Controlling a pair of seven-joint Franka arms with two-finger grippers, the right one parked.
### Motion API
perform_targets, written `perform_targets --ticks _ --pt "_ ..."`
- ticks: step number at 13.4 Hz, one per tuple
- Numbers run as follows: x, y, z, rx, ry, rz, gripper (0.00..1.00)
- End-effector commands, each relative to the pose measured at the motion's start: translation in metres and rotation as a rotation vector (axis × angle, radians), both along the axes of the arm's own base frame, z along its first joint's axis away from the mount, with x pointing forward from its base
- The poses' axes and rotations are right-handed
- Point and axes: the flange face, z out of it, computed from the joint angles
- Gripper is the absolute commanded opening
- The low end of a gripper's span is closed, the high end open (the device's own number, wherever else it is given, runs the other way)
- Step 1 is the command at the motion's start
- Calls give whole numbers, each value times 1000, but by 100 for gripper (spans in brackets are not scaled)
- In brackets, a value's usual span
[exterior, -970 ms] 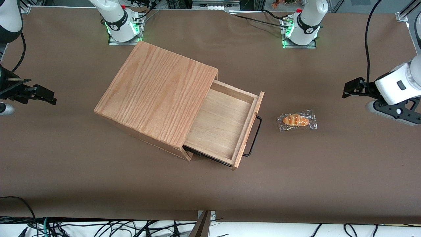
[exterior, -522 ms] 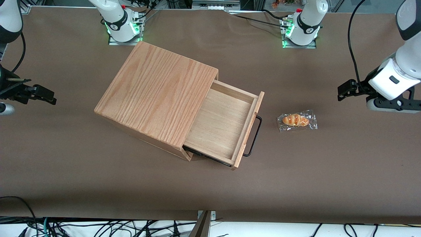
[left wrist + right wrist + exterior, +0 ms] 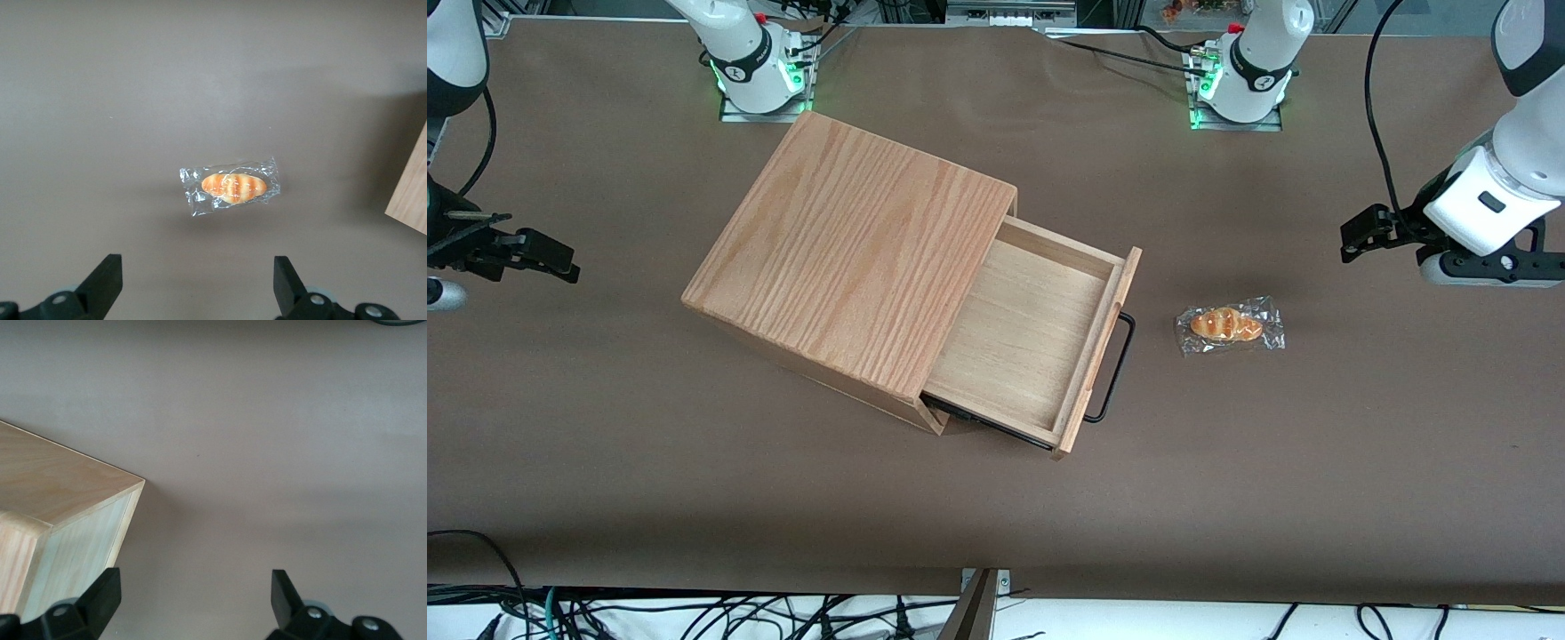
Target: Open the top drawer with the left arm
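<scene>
The top drawer [image 3: 1024,336] stands pulled out of the cabinet [image 3: 852,263], in the middle of the brown tabletop [image 3: 1316,462]. Its pale wooden inside is bare, and its flat front faces toward the working arm's end of the tabletop. The thin black wire handle [image 3: 1116,367] sticks out from this front and nothing is touching it.

The left arm [image 3: 1507,169] is at its own end of the tabletop, well apart from the drawer. Its tool [image 3: 1359,238] hangs above the tabletop and points straight down. In the left wrist view the two black fingers [image 3: 103,283] of the tool [image 3: 197,287] stand wide apart, and there is nothing between them.

A small bread roll in a clear plastic wrapper [image 3: 1230,325] lies flat on the tabletop, between the drawer front and the tool. It is near the handle but does not touch it. The same wrapped roll [image 3: 230,188] shows in the left wrist view, ahead of the open fingers, with a corner of the wooden cabinet [image 3: 410,193] at the edge of that view
</scene>
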Motion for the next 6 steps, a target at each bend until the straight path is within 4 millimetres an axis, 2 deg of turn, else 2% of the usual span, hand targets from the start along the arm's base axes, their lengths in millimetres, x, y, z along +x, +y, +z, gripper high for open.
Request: perform_targets --ticks 1,6 --pt "-13 -1 2 18 -17 1 100" --pt "-15 3 2 19 -14 6 100"
